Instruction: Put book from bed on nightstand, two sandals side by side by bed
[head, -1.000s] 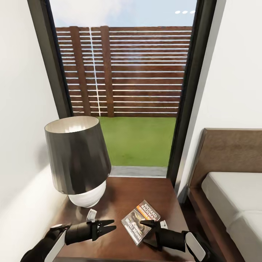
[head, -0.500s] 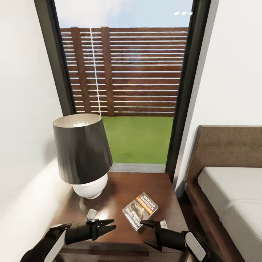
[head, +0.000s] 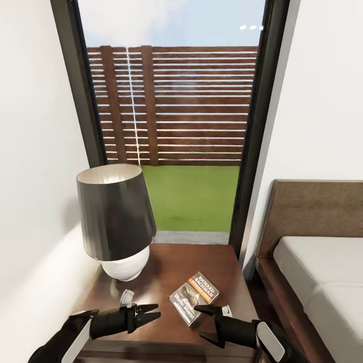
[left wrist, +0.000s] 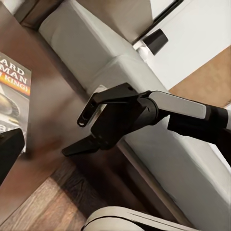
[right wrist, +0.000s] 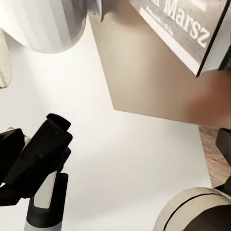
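Book (head: 194, 297) first: the small paperback with its orange band lies flat on the dark wooden top of the nightstand (head: 222, 262), face up and turned at an angle, between the lamp (head: 117, 222) and the edge nearest the bed (head: 322, 272). It rests free, nothing touching it, which suggests that this part of the task is already done and the nightstand was chosen simply because it stands just beside the bed frame. The right gripper (head: 204, 322) hangs low over the near edge of the nightstand, just short of the book's corner, its two dark fingers spread wide apart and holding nothing; the forearm reaches in from the lower right, roughly level. The left gripper (head: 151, 312) hovers on the other side, near the front edge, pointing toward the right one, its fingers standing open, apart at the tips, with nothing between them; in the left wrist view the right gripper (left wrist: 91, 130) shows with its fingers plainly parted, the bed behind it. Both arms sit low and tucked in front of the trunk, a pose that reads as a rest after release. The sandals remain to be dealt with, by judgement from the task.
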### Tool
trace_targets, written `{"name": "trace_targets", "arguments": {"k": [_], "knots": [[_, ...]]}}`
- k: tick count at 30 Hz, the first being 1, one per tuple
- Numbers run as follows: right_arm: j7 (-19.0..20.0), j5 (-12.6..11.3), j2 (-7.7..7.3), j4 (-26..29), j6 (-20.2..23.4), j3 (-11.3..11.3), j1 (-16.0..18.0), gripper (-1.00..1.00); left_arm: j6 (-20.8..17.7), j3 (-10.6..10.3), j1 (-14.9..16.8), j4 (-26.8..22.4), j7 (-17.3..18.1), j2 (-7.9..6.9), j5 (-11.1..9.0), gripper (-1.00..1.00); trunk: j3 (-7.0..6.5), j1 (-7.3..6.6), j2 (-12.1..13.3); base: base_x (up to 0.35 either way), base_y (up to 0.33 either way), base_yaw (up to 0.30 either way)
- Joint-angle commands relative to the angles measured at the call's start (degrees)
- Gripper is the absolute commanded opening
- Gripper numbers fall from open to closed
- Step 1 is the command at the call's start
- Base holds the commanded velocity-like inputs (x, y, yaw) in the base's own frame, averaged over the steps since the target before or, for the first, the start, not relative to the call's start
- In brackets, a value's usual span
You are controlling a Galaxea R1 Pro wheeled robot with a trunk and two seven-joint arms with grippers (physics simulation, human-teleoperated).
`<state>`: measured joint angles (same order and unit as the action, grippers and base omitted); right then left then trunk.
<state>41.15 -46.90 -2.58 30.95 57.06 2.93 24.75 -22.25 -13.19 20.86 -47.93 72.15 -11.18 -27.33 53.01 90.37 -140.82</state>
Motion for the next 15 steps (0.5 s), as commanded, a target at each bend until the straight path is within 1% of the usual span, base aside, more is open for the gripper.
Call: {"name": "trace_targets", "arguments": {"k": [1,8,15], "knots": [[0.33,0.14,-0.06,-0.01,-0.02,0.23,0.03,1.00,-0.60,-0.25,0.05,0.01,-0.04,-0.06,-0.53,1.00,-0.13,-0.24,0.39,0.000,0.000,0.000],[0.26,0.24,-0.06,0.11,-0.07,0.23,0.03,1.00,-0.64,-0.25,0.04,0.00,-0.80,0.63,-0.48,1.00,-1.38,-1.78,3.20,0.000,0.000,0.000],[0.60,0.31,-0.14,0.71,-0.12,0.18,0.03,1.00,-0.93,-0.32,0.00,-0.01,-0.61,0.61,-0.52,1.00,-2.64,-3.31,6.01,0.000,0.000,0.000]]}}
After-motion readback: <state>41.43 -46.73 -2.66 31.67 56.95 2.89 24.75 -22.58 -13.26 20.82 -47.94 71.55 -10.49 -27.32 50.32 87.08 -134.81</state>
